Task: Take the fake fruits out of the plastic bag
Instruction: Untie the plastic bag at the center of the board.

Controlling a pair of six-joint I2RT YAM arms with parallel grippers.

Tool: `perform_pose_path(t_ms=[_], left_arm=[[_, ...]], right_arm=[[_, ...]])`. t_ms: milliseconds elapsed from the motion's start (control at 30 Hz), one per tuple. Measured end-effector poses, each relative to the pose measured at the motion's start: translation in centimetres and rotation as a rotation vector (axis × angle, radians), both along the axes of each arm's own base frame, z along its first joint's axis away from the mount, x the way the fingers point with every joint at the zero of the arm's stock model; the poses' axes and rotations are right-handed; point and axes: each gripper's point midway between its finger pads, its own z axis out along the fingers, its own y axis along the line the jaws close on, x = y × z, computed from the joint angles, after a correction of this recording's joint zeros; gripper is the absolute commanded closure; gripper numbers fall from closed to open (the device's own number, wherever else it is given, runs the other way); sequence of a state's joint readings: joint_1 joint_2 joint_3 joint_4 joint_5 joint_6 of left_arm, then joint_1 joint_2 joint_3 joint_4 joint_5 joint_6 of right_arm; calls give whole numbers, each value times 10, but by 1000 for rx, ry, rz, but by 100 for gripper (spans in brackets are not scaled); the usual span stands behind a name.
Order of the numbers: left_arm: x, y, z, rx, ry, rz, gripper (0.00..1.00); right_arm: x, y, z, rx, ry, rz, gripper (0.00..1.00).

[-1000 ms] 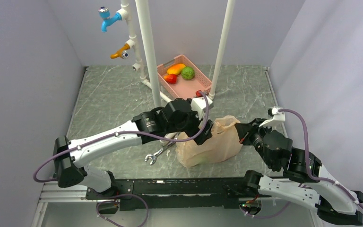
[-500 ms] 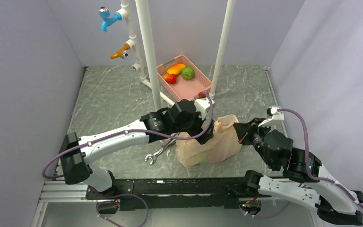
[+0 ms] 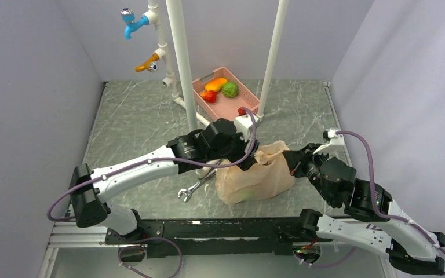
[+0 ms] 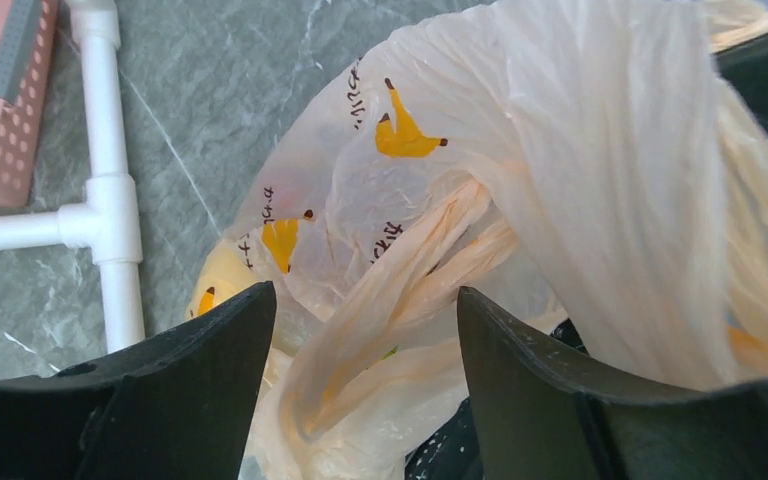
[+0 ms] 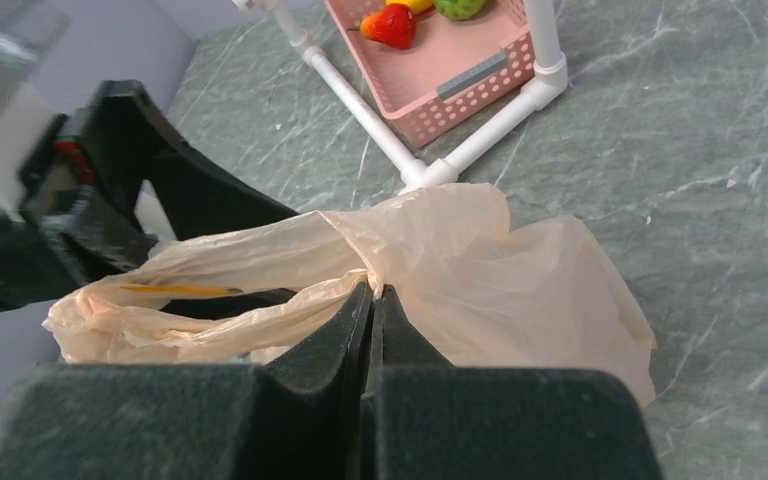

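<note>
Grey marbled desk (image 3: pixel 133 121) inside a pale-walled booth, two robot arms reaching in from its near edge.

The right pincer (image 5: pixel 372 300) is pressed together on a fold of the plastic bag (image 5: pixel 520 280) at its rim, pulling the top edge up into a peak. The left pincer (image 4: pixel 360 330) is spread wide and pokes down at the bag's mouth. The bag's twisted loop handles lie loose between its two fingers, not pinched. The bag sits on the desk between the two arms, near the front edge, crumpled and half open. A yellow fruit (image 4: pixel 218 285) shows faintly through the film, low in the bag on the side nearest the white pipe frame (image 4: pixel 110 190). A greenish shape can also be faintly made out inside.

Further out, a wrench (image 3: pixel 194 188) lies on the desk just left of the bag, and a pink basket (image 5: pixel 430 118) holding other toy fruit sits behind the pipe frame, well apart from the bag.

Likely risks:
- If the left pincer closes where it is, it would probably catch the handles or the thin film instead of fruit.
- A harder pull by the right pincer could tear the film, or the film could slip out so that the mouth falls shut.
- Pushing deeper could drag the light bag across the desk.
- The two pincers are close together and could knock into each other.
</note>
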State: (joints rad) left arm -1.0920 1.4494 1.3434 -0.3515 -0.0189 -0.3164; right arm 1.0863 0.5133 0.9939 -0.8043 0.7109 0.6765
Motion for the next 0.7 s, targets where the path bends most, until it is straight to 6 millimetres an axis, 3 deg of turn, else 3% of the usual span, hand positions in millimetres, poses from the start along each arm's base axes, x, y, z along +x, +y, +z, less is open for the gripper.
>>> perform_pose_path(t_ms=[67, 133, 233, 300, 333, 367, 567, 700], left_arm=[[0, -3, -9, 23, 15, -6, 28], [1, -8, -18, 42, 29, -15, 36], [0, -11, -32, 77, 46, -32, 66], [-1, -10, -38, 97, 56, -32, 74], [0, -8, -40, 107, 54, -30, 83], [0, -6, -40, 114, 51, -22, 97], [2, 24, -26, 38, -17, 79, 100], [-2, 43, -6, -89, -65, 137, 100]], right_arm=[[-1, 1, 1, 9, 1, 3, 100], [-1, 0, 2, 18, -1, 2, 100], [-1, -1, 3, 32, 2, -5, 100], [-1, -2, 2, 36, 7, -16, 100], [0, -3, 0, 37, 13, -25, 100], [0, -4, -2, 36, 20, -36, 100], [0, -23, -20, 76, 99, -165, 100], [-3, -40, -36, 123, 164, -283, 100]])
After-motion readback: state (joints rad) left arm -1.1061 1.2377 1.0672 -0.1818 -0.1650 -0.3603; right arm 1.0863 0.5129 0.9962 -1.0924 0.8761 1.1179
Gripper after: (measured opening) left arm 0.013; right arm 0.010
